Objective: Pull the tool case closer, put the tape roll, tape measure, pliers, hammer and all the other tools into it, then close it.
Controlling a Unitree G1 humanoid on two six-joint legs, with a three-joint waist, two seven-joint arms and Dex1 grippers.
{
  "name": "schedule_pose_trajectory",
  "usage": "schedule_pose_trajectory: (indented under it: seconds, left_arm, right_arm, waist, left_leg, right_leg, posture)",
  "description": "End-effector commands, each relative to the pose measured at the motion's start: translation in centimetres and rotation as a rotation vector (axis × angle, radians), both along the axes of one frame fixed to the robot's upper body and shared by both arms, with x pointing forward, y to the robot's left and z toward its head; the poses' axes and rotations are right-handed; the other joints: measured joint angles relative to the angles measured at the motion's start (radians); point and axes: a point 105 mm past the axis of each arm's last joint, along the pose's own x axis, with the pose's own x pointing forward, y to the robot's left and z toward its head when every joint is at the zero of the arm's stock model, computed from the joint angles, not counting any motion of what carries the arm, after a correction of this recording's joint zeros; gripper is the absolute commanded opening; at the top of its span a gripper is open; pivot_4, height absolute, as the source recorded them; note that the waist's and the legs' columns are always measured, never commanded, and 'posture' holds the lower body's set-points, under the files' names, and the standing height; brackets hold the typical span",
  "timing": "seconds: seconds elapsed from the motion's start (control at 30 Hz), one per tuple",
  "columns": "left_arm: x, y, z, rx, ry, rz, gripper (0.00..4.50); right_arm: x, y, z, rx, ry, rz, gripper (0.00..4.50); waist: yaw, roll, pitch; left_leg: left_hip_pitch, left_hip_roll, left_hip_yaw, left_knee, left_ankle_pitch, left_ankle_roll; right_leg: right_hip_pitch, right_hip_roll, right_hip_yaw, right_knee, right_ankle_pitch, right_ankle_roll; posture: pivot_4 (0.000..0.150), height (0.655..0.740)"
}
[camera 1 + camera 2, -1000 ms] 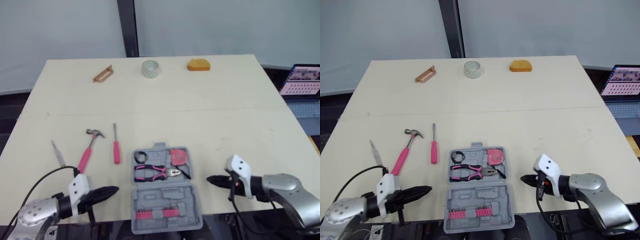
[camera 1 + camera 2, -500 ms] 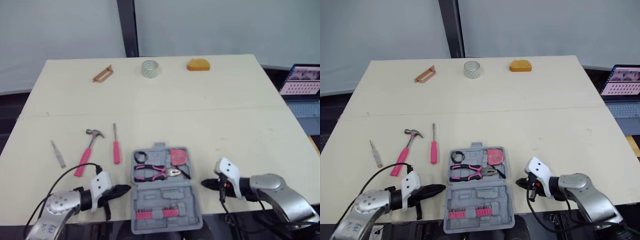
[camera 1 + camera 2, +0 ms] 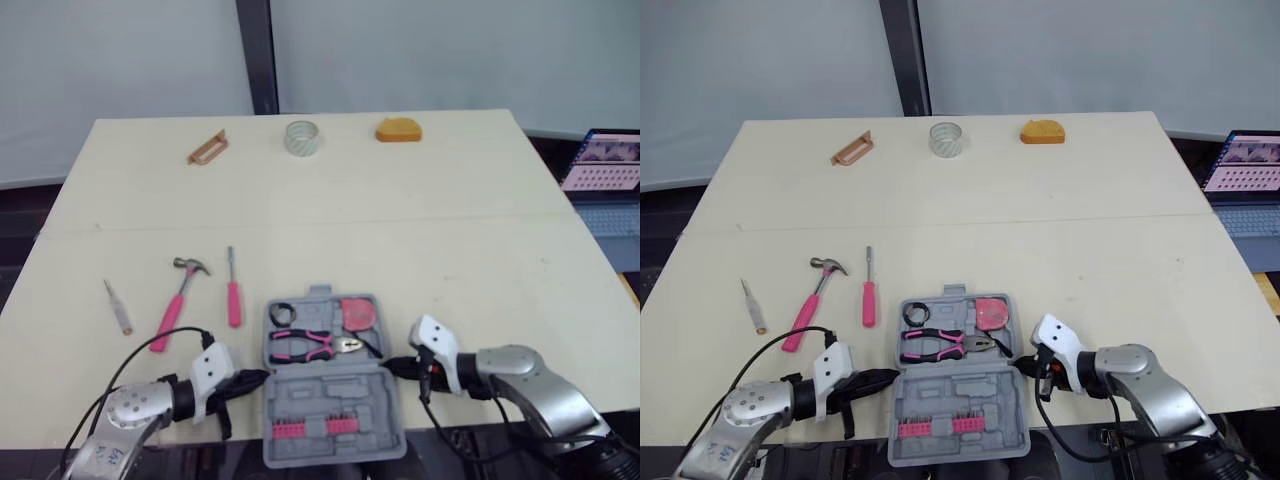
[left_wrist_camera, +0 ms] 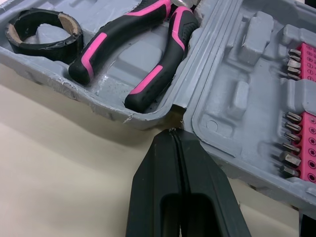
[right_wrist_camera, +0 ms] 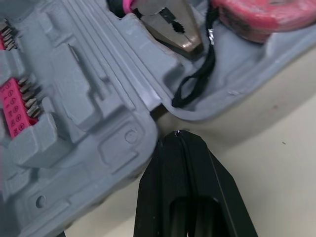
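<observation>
Tip of left gripper, fingers clenched together and empty, at the left hinge notch of the open grey plastic tool case. Right gripper likewise clenched, empty, at the case's right hinge notch. Inside the case: pink-and-black pliers, black tape roll, round pink tape measure. Left of the case: pink-handled hammer, pink-handled screwdriver. Far beyond the case: clear tape roll.
</observation>
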Motion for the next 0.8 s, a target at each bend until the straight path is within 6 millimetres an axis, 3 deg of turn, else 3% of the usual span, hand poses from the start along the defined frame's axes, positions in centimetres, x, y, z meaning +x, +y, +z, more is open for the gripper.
schedule_pose_trajectory:
  seconds: [0.03,0.8]
  left_arm:
    - [0.0,-0.7,0.2,-0.008,-0.013,-0.024,0.01]
    - [1.9,-1.8,-0.1,-0.051,-0.033,0.008,0.01]
  right_arm:
    - [0.0,0.5,0.4,0.009,-0.02,0.012,0.0]
    - [1.5,0.6,0.7,0.018,-0.058,-0.025,0.0]
  waist:
    - [0.0,0.0,0.0]
    - [0.0,0.0,0.0]
  left_leg:
    - [0.0,0.0,0.0,0.0,0.0,0.0]
    - [0.0,0.0,0.0,0.001,0.0,0.0]
  right_leg:
    - [0.0,0.0,0.0,0.0,0.0,0.0]
    - [0.0,0.0,0.0,0.001,0.0,0.0]
  posture:
    - [0.15,0.74]
    - [0.15,0.74]
